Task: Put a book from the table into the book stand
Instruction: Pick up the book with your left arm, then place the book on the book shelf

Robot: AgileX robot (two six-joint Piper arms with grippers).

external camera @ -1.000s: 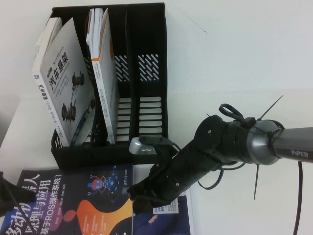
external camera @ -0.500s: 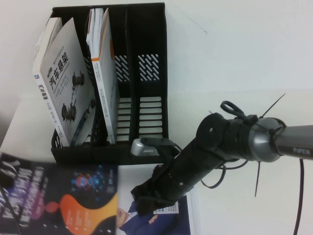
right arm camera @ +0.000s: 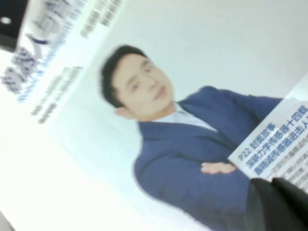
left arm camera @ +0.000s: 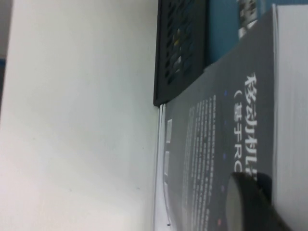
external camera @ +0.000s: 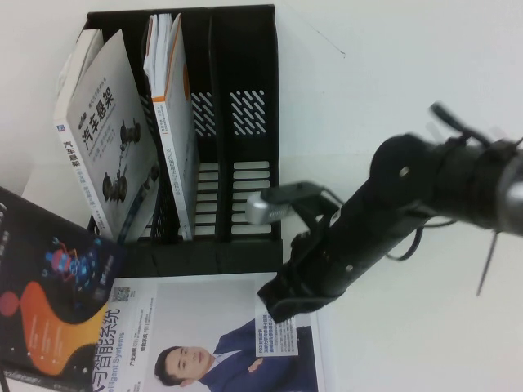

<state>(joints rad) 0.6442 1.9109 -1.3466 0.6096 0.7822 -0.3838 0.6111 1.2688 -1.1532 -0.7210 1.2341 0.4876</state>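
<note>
The dark book (external camera: 51, 298), with an orange shape and a small blue robot graphic, is lifted and tilted at the table's left front, off the pale book. In the left wrist view my left gripper (left arm camera: 260, 195) is shut on the book (left arm camera: 216, 144), with one finger (left arm camera: 243, 204) pressed on its cover. The left gripper itself does not show in the high view. The black book stand (external camera: 245, 98) stands behind, with its rightmost slot empty; its corner shows in the left wrist view (left arm camera: 180, 53). My right gripper (external camera: 286, 306) is shut and empty over the pale book's right edge (right arm camera: 276, 199).
The pale book picturing a suited man (external camera: 204, 335) lies flat in front of the stand and fills the right wrist view (right arm camera: 168, 125). A grey car-chassis book (external camera: 106, 139) and a white-orange book (external camera: 173, 122) lean in the stand's left slots. White table (external camera: 392, 98) lies to the right.
The dark book has slid left off the pale book and risen, tilted, uncovering the suited man. My right arm has lifted and shifted to the right.
</note>
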